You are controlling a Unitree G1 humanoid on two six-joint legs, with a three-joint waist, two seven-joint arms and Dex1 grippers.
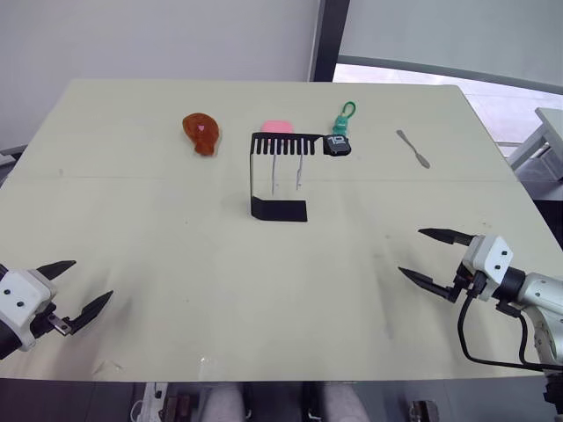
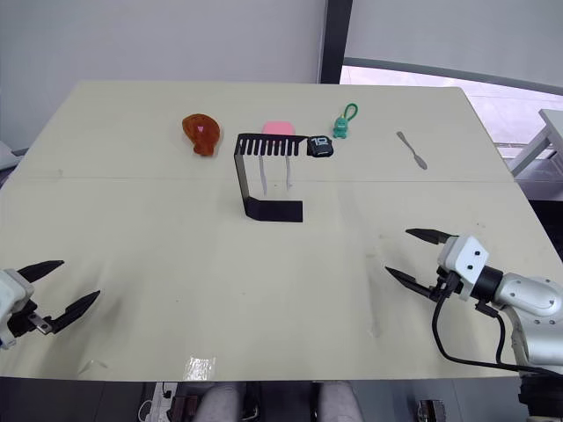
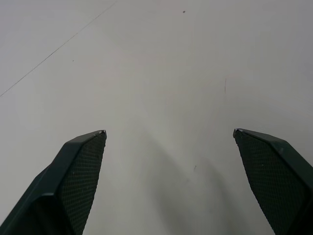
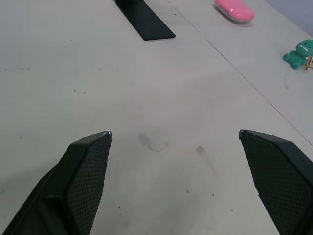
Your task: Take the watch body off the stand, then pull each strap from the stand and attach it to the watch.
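Observation:
The black stand (image 1: 278,209) rises at mid-table, its slotted top pointing right. At the top's right end sits the watch body (image 1: 339,146), dark screen with pale digits. Two pale straps (image 1: 274,172) hang from the slots side by side. My left gripper (image 1: 77,287) is open near the table's front left corner, with bare tabletop between its fingers (image 3: 73,181). Open as well, my right gripper (image 1: 428,256) hovers at the front right, well short of the stand, whose base (image 4: 144,19) appears in the right wrist view.
Behind the stand lie an orange-red lump (image 1: 201,133), a pink object (image 1: 277,127) and a green keychain figure (image 1: 343,119). A grey metal spatula-like tool (image 1: 413,148) lies at the back right. The table's front edge (image 1: 281,376) runs close to both grippers.

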